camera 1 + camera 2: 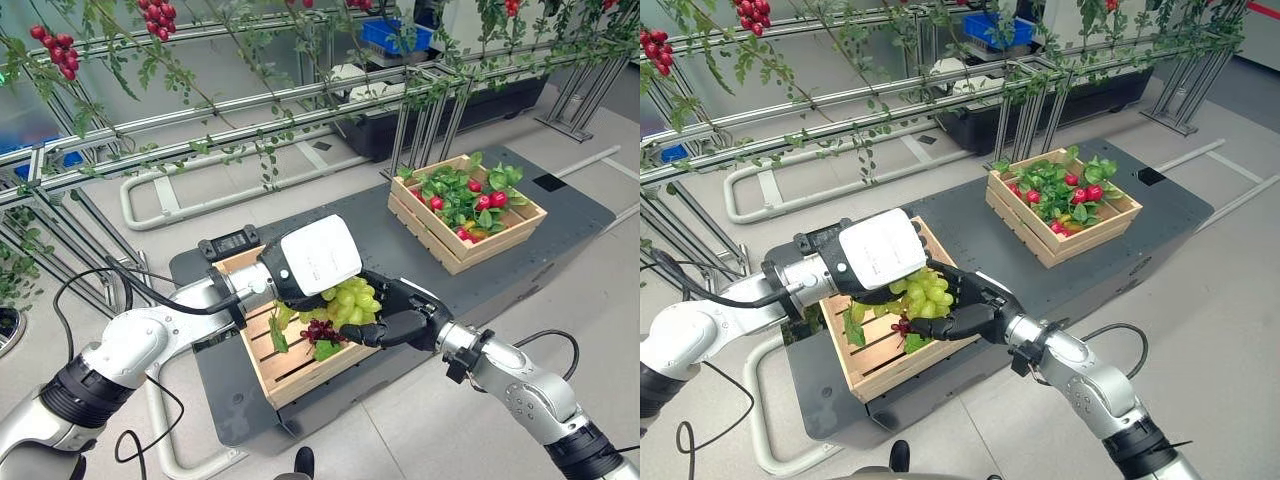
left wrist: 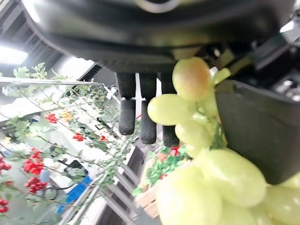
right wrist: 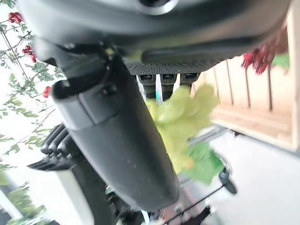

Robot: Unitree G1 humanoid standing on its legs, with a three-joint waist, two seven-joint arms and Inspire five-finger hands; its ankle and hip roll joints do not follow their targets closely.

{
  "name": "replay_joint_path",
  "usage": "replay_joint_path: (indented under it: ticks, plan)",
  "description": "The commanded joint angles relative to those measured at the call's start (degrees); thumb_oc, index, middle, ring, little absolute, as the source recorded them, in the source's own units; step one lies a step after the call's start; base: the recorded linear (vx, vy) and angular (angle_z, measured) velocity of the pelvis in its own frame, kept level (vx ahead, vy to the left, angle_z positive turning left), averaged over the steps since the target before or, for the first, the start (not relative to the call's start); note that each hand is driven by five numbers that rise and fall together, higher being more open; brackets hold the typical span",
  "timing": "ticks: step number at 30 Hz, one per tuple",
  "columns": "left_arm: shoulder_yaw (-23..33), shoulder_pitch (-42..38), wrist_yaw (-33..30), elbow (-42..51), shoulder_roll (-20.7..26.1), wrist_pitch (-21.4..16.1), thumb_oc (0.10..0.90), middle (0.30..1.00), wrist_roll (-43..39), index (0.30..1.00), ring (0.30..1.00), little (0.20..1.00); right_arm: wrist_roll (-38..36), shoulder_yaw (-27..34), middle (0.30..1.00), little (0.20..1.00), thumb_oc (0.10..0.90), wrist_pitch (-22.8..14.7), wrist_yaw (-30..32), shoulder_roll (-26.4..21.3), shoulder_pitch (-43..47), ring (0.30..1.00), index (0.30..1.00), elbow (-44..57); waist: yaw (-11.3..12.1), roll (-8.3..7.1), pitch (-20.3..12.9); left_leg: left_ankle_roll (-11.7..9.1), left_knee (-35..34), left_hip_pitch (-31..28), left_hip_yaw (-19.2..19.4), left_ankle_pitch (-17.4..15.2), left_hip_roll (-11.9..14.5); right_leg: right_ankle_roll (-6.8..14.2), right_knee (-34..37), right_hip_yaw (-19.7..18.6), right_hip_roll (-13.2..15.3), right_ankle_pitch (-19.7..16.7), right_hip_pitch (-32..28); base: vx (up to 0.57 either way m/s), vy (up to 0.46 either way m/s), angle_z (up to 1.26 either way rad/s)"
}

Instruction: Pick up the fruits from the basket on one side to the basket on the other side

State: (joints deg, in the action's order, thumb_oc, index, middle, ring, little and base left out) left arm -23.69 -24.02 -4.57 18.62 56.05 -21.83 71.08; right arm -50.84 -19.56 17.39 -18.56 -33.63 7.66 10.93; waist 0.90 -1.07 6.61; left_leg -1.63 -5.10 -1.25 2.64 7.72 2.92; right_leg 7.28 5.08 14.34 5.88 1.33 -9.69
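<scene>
Above the near wooden crate (image 1: 300, 372), a bunch of green grapes (image 1: 350, 302) hangs between both hands, its long axis running roughly downward toward the slats. The left hand (image 1: 310, 262) sits over the bunch, palm down, fingers closed at the top of the bunch. The right hand (image 1: 400, 315) comes in from the crate's right edge, fingers open beside the bunch. Dark red grapes (image 1: 320, 330) lie in the crate below. Well beyond stands a far crate (image 1: 465, 212) with leafy red fruit.

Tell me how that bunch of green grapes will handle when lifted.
The bunch of green grapes, hanging between the left hand and right hand over the near wooden slatted crate, probably sags. Its smooth round grapes look slippery, and single ones may detach.
</scene>
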Motion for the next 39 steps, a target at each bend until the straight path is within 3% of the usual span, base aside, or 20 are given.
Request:
replay_joint_path:
  ticks: [1,11,12,13,14,15,16,37,38,39]
  plan:
    - [2.34,-8.51,-4.56,-0.59,-3.3,2.67,0.4,0.3,-5.02,0.3,0.3,0.3,-7.23,-0.99,0.9,0.9,0.8,-8.08,-5.28,2.02,7.99,0.9,0.9,3.99,0.74,-0.88,-4.88,-1.93,0.1,-6.56,1.94,-10.2,0.02,0.89,-0.08,-1.13,0.63,-2.78,2.66,0.0,0.0,0.0]
    - [0.53,-7.7,-2.93,-0.88,-3.39,-0.99,0.4,0.3,-2.9,0.3,0.3,0.3,-8.71,-1.29,0.9,0.9,0.8,-9.06,-6.83,3.06,7.63,0.9,0.9,4.51,0.75,-0.68,-4.63,-1.75,0.1,-6.35,1.76,-10.06,0.03,0.85,-0.08,-1.25,0.48,-2.89,2.9,0.0,0.0,0.0]
    - [0.32,-7.63,-3.02,-0.97,-3.35,-1.35,0.4,0.3,-2.64,0.3,0.3,0.3,-8.77,-1.22,0.846,0.846,0.764,-8.98,-6.7,3.05,7.57,0.846,0.846,4.6,0.75,-0.67,-4.58,-1.76,0.1,-6.33,1.74,-10.02,0.03,0.86,-0.08,-1.25,0.47,-2.91,2.9,0.0,0.0,0.0]
    - [0.02,-7.48,-3.14,-1.04,-3.29,-1.87,0.4,0.3,-2.33,0.3,0.3,0.3,-8.87,-1.24,0.679,0.679,0.653,-8.94,-6.45,3.01,7.41,0.679,0.679,4.66,0.74,-0.65,-4.54,-1.78,0.1,-6.32,1.73,-9.95,0.03,0.88,-0.08,-1.24,0.48,-2.96,2.9,0.0,0.0,0.0]
    - [-0.07,-7.38,-3.21,-1.02,-3.28,-2.16,0.4,0.3,-2.18,0.3,0.3,0.3,-8.85,-1.27,0.604,0.604,0.602,-8.98,-6.36,3.02,7.31,0.604,0.604,4.66,0.74,-0.64,-4.53,-1.77,0.1,-6.33,1.73,-9.94,0.02,0.89,-0.08,-1.24,0.49,-2.97,2.89,0.0,0.0,0.0]
    - [-0.23,-7.15,-3.33,-1.03,-3.26,-2.46,0.4,0.3,-1.99,0.3,0.3,0.3,-8.89,-1.32,0.378,0.378,0.452,-8.94,-6.23,3.07,7.07,0.378,0.378,4.62,0.76,-0.61,-4.51,-1.75,0.1,-6.33,1.75,-9.92,0.0,0.91,-0.08,-1.25,0.48,-2.97,2.88,0.0,0.0,0.0]
    - [-0.47,-7.13,-3.35,-1.1,-3.33,-2.48,0.4,0.3,-2.01,0.3,0.3,0.3,-9.05,-1.38,0.3,0.3,0.4,-8.83,-5.79,3.17,6.95,0.3,0.3,4.61,0.71,-0.6,-4.48,-1.7,0.1,-6.33,1.8,-9.92,-0.03,0.91,-0.08,-1.31,0.46,-2.97,2.9,0.0,0.0,0.0]
    - [1.33,-7.32,-9.77,0.13,-4.99,3.95,0.4,0.3,-0.24,0.3,0.3,0.3,-4.18,-1.43,0.3,0.3,0.4,-6.16,-4.84,1.59,6.73,0.3,0.3,2.45,0.57,-0.83,-4.3,-1.76,0.1,-6.2,1.76,-9.93,-0.07,0.9,-0.08,-1.26,0.6,-3.1,2.98,0.0,0.0,0.0]
    - [1.49,-7.57,-9.56,0.41,-5.17,4.16,0.4,0.3,-0.4,0.3,0.3,0.3,-4.4,-1.44,0.342,0.342,0.428,-6.02,-4.73,1.53,6.93,0.342,0.342,2.41,0.58,-0.85,-4.33,-1.78,0.1,-6.23,1.72,-9.96,-0.1,0.92,-0.08,-1.2,0.63,-3.12,2.96,0.0,0.0,0.0]
    - [1.74,-7.66,-9.33,0.59,-5.34,4.21,0.4,0.3,-0.42,0.3,0.3,0.3,-4.63,-1.4,0.655,0.655,0.637,-5.83,-4.67,1.51,7.03,0.655,0.655,2.37,0.59,-0.88,-4.38,-1.79,0.1,-6.24,1.7,-9.99,-0.13,0.93,-0.08,-1.2,0.64,-3.12,2.94,0.0,0.0,0.0]
